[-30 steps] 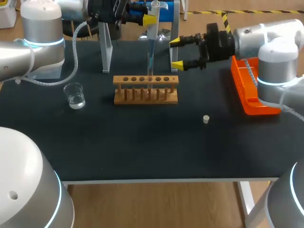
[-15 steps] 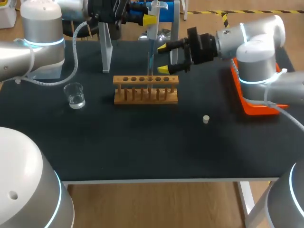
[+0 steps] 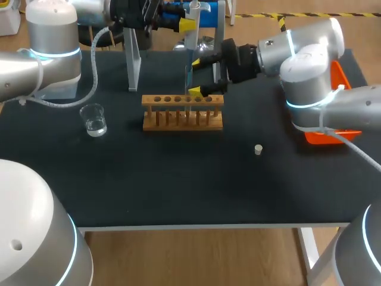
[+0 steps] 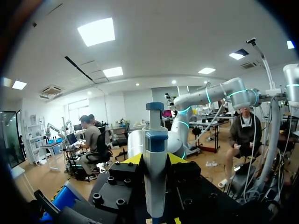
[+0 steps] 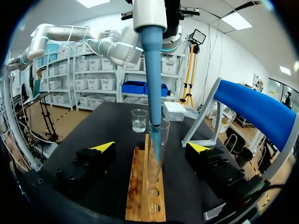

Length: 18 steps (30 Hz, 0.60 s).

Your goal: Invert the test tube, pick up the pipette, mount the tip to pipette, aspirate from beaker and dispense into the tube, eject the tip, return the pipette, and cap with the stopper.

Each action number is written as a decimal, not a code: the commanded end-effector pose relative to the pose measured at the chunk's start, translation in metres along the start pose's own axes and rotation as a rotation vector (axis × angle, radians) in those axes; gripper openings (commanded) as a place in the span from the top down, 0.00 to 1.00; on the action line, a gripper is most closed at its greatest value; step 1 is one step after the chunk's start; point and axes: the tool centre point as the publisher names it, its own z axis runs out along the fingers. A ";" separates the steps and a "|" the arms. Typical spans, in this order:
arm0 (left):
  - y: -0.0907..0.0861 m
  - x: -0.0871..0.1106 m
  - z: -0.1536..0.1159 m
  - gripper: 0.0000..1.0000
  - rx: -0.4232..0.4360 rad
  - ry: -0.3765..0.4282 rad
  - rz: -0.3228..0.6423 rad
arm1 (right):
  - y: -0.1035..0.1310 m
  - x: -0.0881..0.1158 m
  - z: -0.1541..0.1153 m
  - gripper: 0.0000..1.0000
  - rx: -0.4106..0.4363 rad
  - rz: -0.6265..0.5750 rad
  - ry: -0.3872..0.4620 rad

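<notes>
The black worktop carries a wooden rack that runs straight ahead under the right gripper. That gripper is spread wide with nothing in its grasp. Its 2 yellow tips stand one on each side of the glass tube, clear of the glass.

The left gripper is clamped on the body of the pipette, which hangs upright above the rack. The blue tip reaches down inside the mouth of the tube. The tube stands upright in one of the rack's holes, between the right gripper's fingers.

The step in hand looks like dispensing into the tube, with the right gripper placed to steady it. To do this well:
- The right gripper should close slowly and evenly, so both pads meet the glass together and do not push it against the tip.
- The pipette should stay vertical and centred in the tube.
- A sideways nudge could tilt the tube or lift the rack.

The beaker, holding a little water, sits ahead of the right gripper, beyond the tube. The small white stopper lies on the worktop, well apart from both grippers.
</notes>
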 end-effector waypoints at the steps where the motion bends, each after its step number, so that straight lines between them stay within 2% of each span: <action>1: -0.001 0.000 0.000 1.00 -0.002 0.000 0.000 | 0.001 -0.004 0.011 0.00 0.020 0.008 -0.003; 8: -0.001 0.000 0.000 1.00 -0.002 0.000 0.000 | -0.001 -0.009 0.018 0.00 0.022 0.049 -0.039; 18: -0.001 0.000 0.000 1.00 -0.002 0.000 0.000 | -0.005 -0.008 0.026 0.00 0.049 0.049 -0.061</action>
